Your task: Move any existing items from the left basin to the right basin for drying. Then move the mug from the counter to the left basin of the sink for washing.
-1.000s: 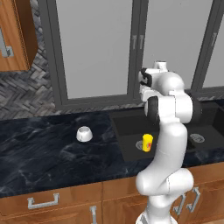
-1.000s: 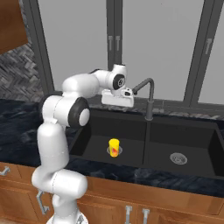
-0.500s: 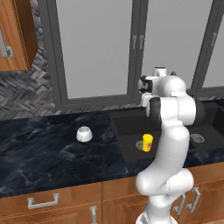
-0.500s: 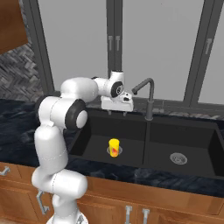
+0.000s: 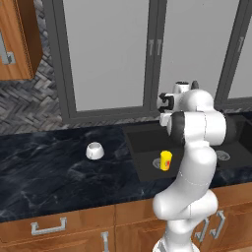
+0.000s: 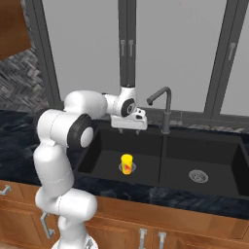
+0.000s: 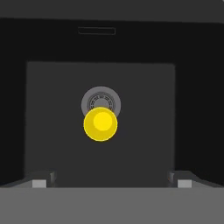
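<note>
The yellow cup-shaped item [image 5: 166, 160] [image 6: 126, 164] stands upright in the sink's left basin [image 5: 142, 141] [image 6: 99, 153], by its round drain. From above, in the hand view, the yellow item [image 7: 100, 124] sits just in front of the drain [image 7: 101, 102]. My gripper [image 6: 129, 127] [image 5: 165, 104] [image 7: 111, 182] hangs open over the left basin, pointing down, well above the item and holding nothing. The white mug [image 5: 95, 150] rests on the black counter [image 5: 49, 182] left of the sink. The right basin [image 6: 209, 158] holds only its drain [image 6: 198, 176].
A dark curved faucet [image 6: 163, 104] rises behind the divider between the basins, just right of my hand. Windows stand behind the sink. Wooden cabinets with silver handles [image 5: 48, 226] run under the counter.
The hand has come down toward the left basin and drawn slightly back from the faucet. Its jaws stayed wide. The yellow item and the mug have not moved.
</note>
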Robot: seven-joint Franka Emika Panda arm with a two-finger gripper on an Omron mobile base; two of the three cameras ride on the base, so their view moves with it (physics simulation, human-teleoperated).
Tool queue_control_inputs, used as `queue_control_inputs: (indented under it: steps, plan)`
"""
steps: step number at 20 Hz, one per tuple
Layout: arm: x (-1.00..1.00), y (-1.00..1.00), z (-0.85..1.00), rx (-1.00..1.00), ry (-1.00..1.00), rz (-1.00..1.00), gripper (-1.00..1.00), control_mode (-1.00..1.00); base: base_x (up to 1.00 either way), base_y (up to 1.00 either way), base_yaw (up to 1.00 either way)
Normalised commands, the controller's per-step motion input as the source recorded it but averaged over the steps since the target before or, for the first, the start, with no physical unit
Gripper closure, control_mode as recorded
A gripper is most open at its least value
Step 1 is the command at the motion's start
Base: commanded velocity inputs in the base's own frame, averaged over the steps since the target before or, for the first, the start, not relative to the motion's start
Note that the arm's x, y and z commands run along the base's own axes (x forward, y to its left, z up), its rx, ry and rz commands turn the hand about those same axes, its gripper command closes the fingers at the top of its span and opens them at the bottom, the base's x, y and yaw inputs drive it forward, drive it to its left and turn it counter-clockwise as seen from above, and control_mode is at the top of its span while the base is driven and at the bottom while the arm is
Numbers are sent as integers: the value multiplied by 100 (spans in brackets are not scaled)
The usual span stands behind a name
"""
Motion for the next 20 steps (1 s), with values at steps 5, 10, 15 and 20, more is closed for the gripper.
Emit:
queue_control_inputs:
  steps: [5,10,15,20]
  plan:
    - [-9,0,-11,0,0,0,-100,-100,0,0,0]
    - [1,0,-10,0,0,0,-100,-100,0,0,0]
    - [1,0,-13,0,0,0,-100,-100,0,0,0]
    - [0,0,-24,0,0,0,-100,-100,0,0,0]
